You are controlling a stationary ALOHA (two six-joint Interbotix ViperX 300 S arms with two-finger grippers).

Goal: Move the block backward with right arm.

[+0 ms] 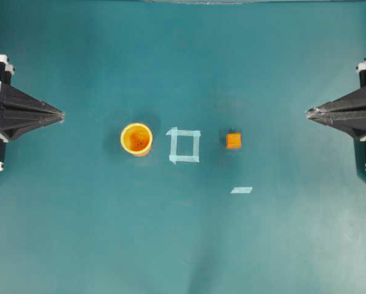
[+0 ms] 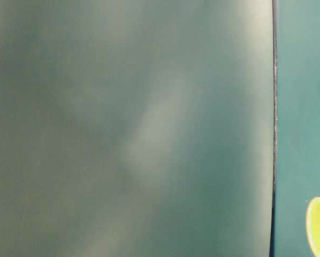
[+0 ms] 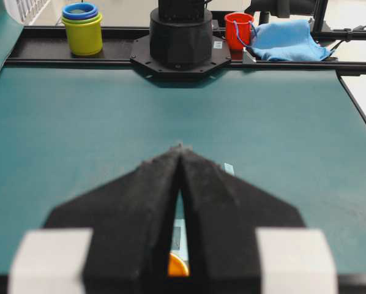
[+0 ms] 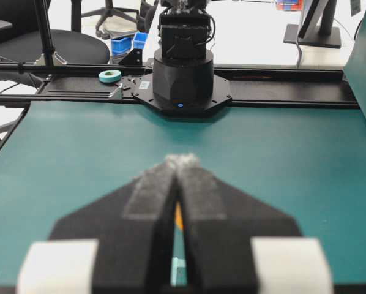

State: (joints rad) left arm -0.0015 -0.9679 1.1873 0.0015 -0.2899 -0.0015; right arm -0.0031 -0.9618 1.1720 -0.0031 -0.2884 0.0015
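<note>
Item: block [image 1: 234,140]. Small orange cube, lying flat on the teal desk [image 1: 281,245], right of centre in the overhead view. Top face is showing a slightly darker inner square within a brighter edge; sides square to the picture. Nothing is touching it.

Neighbours: a pale tape square [image 1: 184,146] is sitting just beside it on the left, open in the middle; beyond that a round yellow-orange cup [image 1: 136,138] is standing upright, mouth up, much larger than the cube. A short strip of pale tape [image 1: 242,190] is lying near, below and slightly right of the cube.

Right gripper [image 1: 309,113]: resting at the right edge, well apart from the cube, its jaws pressed together to a point and holding nothing. In its own wrist view [image 4: 180,160] only a sliver of orange is showing through the slit between the fingers.

Left gripper [image 1: 62,114]: parked at the opposite edge, jaws likewise together, carrying nothing.

Step in hand, as judged: the approach is not yet begun. The cube is looking light and small, so a push with closed jaws could be skidding it sideways; a pinch would likely be serving better. Advice: be opening the jaws before descending, be centring them over two opposite faces, and be keeping low while carrying it backward, staying clear of the tape square and cup.

The table-level view is mostly blurred, showing only a sliver of the cup.
</note>
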